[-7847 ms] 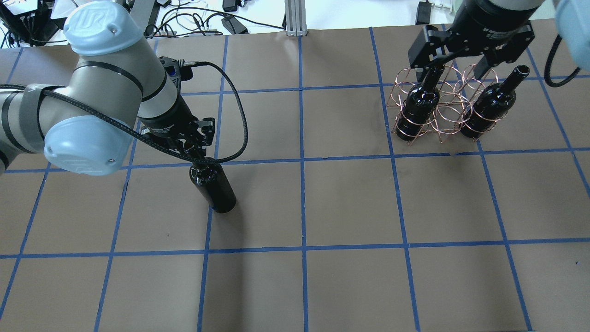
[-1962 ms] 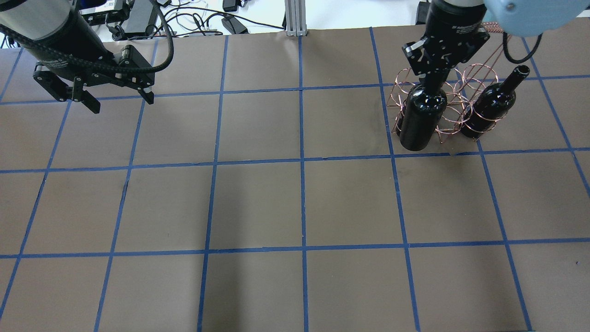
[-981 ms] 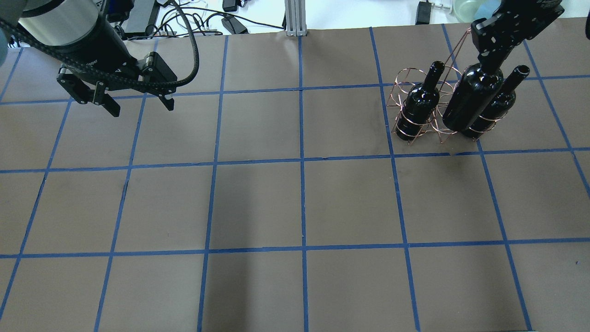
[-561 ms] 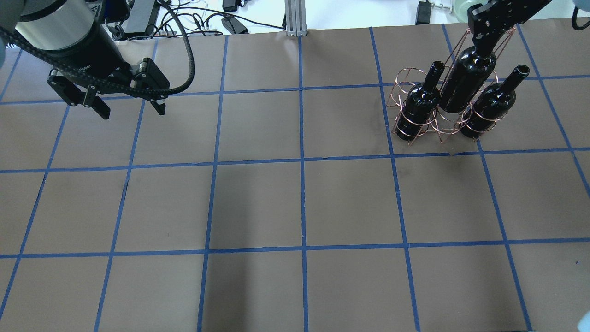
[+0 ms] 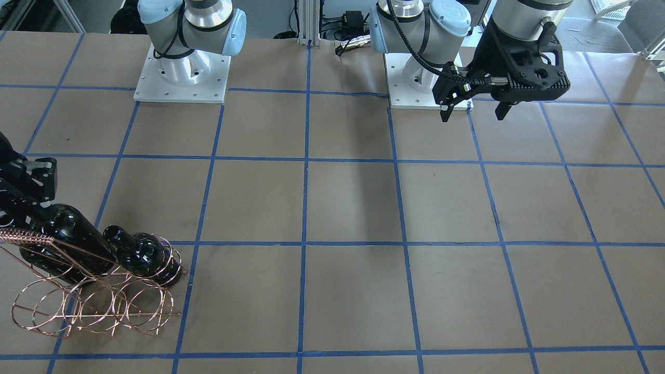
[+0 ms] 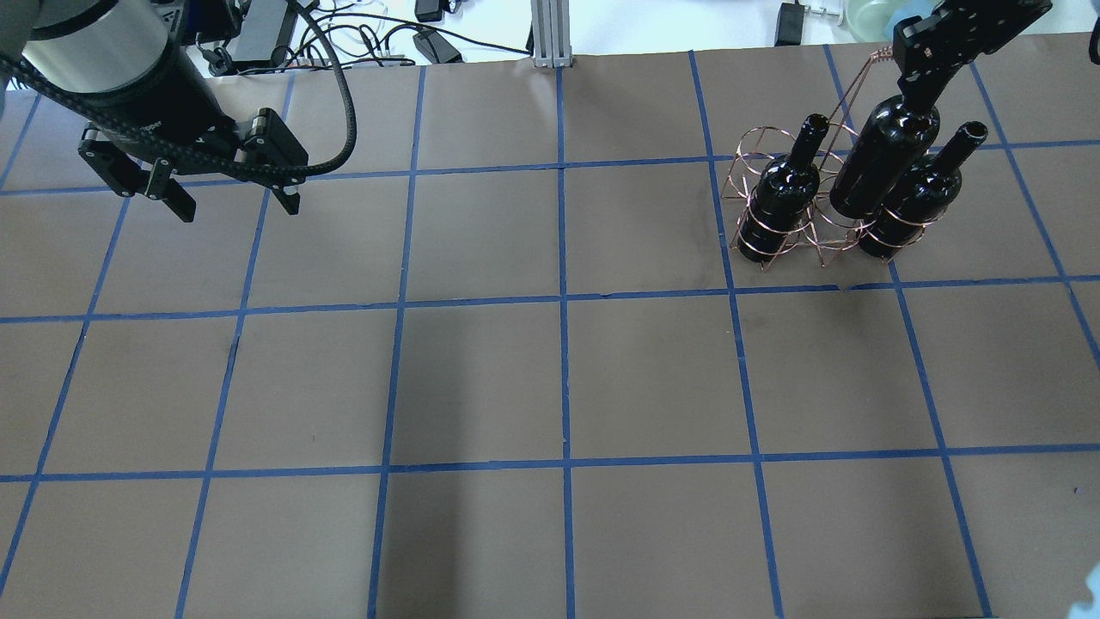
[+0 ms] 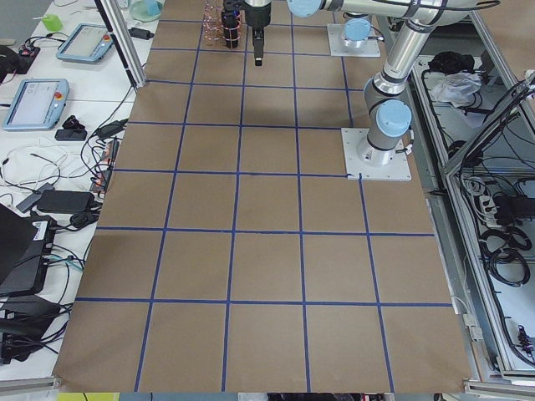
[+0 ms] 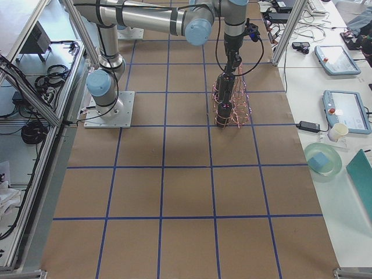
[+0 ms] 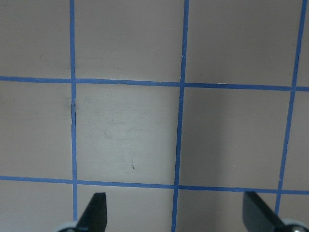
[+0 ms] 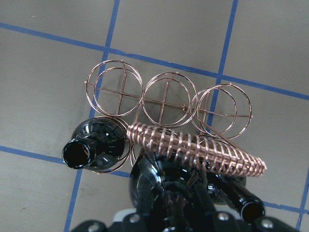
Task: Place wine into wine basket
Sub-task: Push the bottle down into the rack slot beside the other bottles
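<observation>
My right gripper [image 6: 924,86] is shut on the neck of a glossy black wine bottle [image 6: 885,163]. It holds the bottle tilted over the middle of the copper wire wine basket [image 6: 821,245]. The bottle's lower end sits between two look-alike bottles standing in the basket, one on the left [image 6: 784,202] and one on the right [image 6: 921,198]. I cannot tell whether it rests in a hoop. In the right wrist view the held bottle [image 10: 161,181] is beside the twisted handle [image 10: 198,145]. My left gripper [image 6: 239,206] is open and empty at the far left.
In the front-facing view the basket's [image 5: 93,309] operator-side row of hoops is empty and the held bottle [image 5: 67,244] stands behind it. The left wrist view shows only brown table with blue tape lines [image 9: 181,121]. Cables lie beyond the far edge [image 6: 378,39].
The right gripper has carried the third bottle from the basket's left side to over its middle, shifting slightly right in the last half second. The left gripper, formerly on that bottle, is open and has drifted slightly left.
</observation>
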`<act>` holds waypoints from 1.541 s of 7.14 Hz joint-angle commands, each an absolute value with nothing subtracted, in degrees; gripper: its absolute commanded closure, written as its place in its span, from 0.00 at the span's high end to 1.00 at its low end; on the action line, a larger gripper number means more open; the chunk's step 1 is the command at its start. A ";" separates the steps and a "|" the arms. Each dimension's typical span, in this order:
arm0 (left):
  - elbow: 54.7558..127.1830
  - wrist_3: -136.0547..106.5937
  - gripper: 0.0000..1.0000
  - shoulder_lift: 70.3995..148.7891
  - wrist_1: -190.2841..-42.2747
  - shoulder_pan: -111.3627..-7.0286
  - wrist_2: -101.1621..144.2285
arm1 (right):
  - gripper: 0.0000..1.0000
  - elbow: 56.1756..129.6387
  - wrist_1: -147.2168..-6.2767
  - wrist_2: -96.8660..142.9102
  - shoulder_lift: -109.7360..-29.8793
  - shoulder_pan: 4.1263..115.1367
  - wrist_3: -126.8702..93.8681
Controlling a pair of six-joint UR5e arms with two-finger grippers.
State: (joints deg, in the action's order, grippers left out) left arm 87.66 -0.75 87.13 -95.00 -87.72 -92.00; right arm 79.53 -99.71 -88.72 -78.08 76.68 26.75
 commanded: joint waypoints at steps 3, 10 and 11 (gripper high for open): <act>88.07 -0.70 1.00 87.10 -95.10 -87.71 -92.11 | 0.32 80.51 -102.73 -88.50 -73.41 76.64 26.81; 88.51 -0.79 1.00 87.01 -95.01 -87.71 -92.02 | 0.95 80.68 -104.32 -88.33 -70.75 76.99 25.93; 88.51 -0.70 1.00 87.01 -95.01 -87.71 -92.11 | 1.00 80.68 -104.15 -88.42 -70.93 76.99 25.93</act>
